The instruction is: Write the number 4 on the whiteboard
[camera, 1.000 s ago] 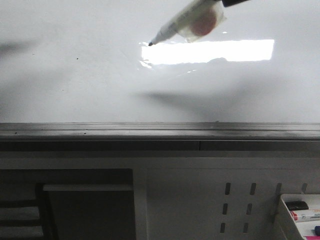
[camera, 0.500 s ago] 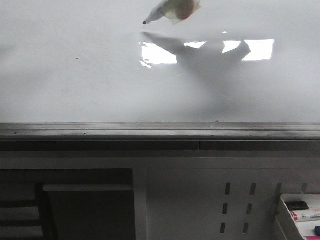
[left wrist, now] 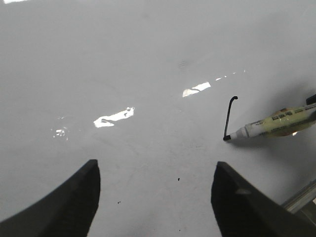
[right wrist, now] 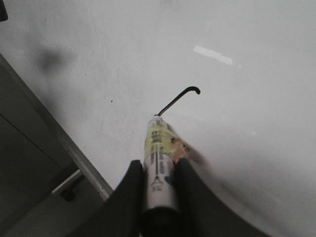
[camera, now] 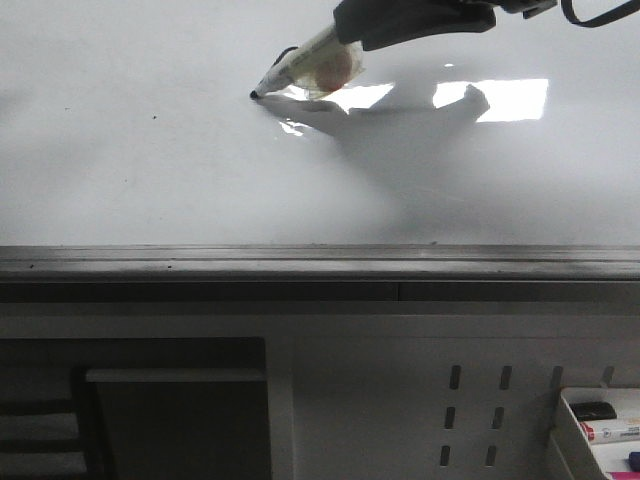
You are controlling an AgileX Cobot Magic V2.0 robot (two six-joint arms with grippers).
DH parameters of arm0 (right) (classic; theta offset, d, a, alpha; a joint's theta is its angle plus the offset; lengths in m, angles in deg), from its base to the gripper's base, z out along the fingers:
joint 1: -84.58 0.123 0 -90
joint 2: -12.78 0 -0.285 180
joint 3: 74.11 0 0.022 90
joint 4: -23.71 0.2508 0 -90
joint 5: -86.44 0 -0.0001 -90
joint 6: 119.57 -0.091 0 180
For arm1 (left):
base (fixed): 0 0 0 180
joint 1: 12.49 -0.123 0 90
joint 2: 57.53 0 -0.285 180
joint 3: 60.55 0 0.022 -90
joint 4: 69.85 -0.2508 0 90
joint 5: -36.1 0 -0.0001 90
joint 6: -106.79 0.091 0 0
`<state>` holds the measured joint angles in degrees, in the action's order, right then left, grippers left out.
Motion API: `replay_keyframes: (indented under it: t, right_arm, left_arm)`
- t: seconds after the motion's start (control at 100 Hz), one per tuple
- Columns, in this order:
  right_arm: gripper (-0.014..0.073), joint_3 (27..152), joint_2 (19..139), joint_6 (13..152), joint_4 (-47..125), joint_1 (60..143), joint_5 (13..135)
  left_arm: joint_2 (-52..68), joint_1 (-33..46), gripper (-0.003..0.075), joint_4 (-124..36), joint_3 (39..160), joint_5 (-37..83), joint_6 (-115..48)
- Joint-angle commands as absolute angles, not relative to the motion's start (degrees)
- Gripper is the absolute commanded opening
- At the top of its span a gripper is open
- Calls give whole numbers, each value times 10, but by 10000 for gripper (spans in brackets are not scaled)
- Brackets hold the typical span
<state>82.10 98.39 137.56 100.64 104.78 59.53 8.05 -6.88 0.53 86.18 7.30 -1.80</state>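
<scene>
Number 4 [left wrist: 228, 117]: only a thin black stroke with a small hooked top so far, on the large glossy white whiteboard [camera: 150, 170], upper middle area, well above its grey metal ledge [camera: 320, 262] along the lower edge. Stroke also seen in right wrist view [right wrist: 178, 99]. White-barrelled marker with yellowish label [right wrist: 159, 168], black tip touching the stroke's lower end, tilted. Right gripper [right wrist: 159, 170] clamped narrow on the marker barrel, dark fingers [right wrist: 129, 195] on both sides. Left gripper [left wrist: 155, 170] spread wide, nothing between its dark fingers [left wrist: 74, 200], over bare board beside the stroke. White tray holding a few markers [camera: 600, 420] below the ledge, at the lower right corner of front view.
</scene>
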Motion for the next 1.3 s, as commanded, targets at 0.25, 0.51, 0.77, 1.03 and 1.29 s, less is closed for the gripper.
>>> replay_keyframes:
  t: [0.25, 0.51, 0.77, 1.03, 1.29]
  right_arm:
    - [-50, 800, 910, 1260, 883, 1042, 688]
    - [-50, 766, 822, 1232, 857, 986, 621]
    - [-50, 825, 867, 1245, 871, 1008, 602]
    - [-50, 856, 930, 1247, 871, 1012, 613]
    - [-50, 843, 942, 1175, 789, 1012, 518]
  left_arm:
    - [70, -71, 437, 33, 876, 82, -17]
    - [70, -71, 437, 40, 876, 86, -13]
    - [70, -71, 437, 45, 876, 92, -5]
    - [70, -71, 437, 45, 876, 92, -4]
    - [70, -71, 437, 45, 876, 86, -2]
